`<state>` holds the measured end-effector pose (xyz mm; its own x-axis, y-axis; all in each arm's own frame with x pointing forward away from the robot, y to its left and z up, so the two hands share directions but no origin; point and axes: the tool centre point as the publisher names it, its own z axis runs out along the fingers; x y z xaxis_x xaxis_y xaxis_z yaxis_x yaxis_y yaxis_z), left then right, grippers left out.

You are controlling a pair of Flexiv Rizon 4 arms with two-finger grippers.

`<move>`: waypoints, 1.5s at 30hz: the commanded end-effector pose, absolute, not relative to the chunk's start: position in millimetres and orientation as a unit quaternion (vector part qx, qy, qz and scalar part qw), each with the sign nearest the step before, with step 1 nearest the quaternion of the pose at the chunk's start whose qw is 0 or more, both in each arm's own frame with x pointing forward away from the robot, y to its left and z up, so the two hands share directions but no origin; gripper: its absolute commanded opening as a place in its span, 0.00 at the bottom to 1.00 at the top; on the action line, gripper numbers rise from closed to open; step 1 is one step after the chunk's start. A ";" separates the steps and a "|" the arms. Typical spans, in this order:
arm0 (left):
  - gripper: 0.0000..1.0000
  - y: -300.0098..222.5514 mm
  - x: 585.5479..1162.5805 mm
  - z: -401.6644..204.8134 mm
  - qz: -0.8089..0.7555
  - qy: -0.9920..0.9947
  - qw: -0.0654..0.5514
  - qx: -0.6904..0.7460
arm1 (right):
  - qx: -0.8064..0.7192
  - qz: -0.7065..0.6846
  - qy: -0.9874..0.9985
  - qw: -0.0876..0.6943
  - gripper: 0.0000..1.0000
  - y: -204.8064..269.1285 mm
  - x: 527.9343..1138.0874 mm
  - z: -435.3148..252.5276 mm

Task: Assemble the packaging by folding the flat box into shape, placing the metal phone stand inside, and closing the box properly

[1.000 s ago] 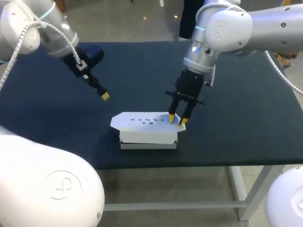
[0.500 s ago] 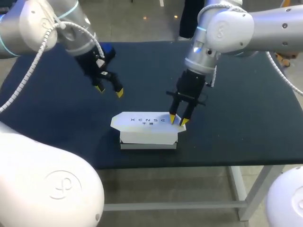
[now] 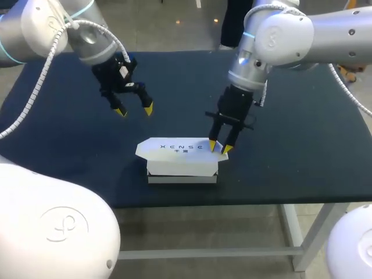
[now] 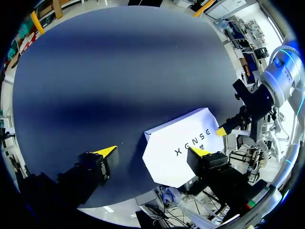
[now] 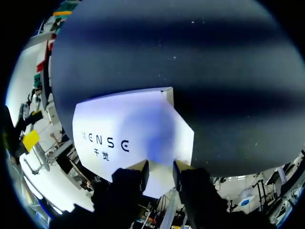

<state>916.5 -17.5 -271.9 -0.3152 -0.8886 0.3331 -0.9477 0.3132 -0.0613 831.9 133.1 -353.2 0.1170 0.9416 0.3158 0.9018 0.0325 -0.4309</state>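
Progress: the box is folded up with its lid down over the top, so I'd guess we're near the end. The phone stand isn't visible, it's probably inside.
Left to do: looks like tucking in the lid's ends, which stick out past the body.
Right tool: fingers a narrow gap apart, tips down at the lid's right end, nothing pinched that I can see.
Left tool: spread wide, empty, hovering behind and left of the box.
Room: the box sits near the worktop's front edge, with plenty of bare surface behind and on both sides.

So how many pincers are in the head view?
2. The left pincer hangs open over the table beyond the box; the right pincer is at the box's right end.
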 end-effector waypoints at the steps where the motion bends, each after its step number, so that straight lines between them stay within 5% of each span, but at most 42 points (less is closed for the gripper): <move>1: 1.00 -23.8 917.5 -272.5 0.113 -0.800 0.113 0.579 | -0.696 0.035 -0.663 0.274 0.38 134.5 829.8 -354.2; 20: 1.00 -51.2 859.9 -303.8 0.096 -0.725 0.061 0.680 | -0.700 0.030 -0.656 0.280 0.36 129.4 831.2 -359.0; 25: 0.85 -55.6 851.7 -313.5 0.092 -0.728 0.063 0.677 | -0.701 0.030 -0.654 0.282 0.36 128.1 831.3 -361.6; 29: 0.95 -55.5 851.1 -313.8 0.088 -0.725 0.052 0.682 | -0.702 0.031 -0.653 0.282 0.35 127.8 831.1 -362.6; 34: 0.84 -55.5 851.1 -313.8 0.088 -0.725 0.052 0.682 | -0.703 0.028 -0.653 0.281 0.36 127.6 831.0 -362.9; 36: 0.47 -55.5 851.1 -313.8 0.088 -0.725 0.052 0.682 | -0.704 0.026 -0.652 0.280 0.35 127.9 831.1 -362.9; 40: 0.38 -55.5 851.1 -313.8 0.088 -0.725 0.052 0.682 | -0.710 0.019 -0.649 0.274 0.35 128.3 830.8 -362.4; 45: 0.45 -54.7 849.6 -315.5 0.087 -0.723 0.053 0.684 | -0.715 0.018 -0.644 0.272 0.35 127.9 831.2 -363.8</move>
<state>851.2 -54.7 -315.3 -0.0640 -0.9771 0.2027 -0.9971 0.0543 -0.0528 834.7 128.8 -362.4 0.1686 0.9307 0.3245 0.9078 -0.0184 -0.4190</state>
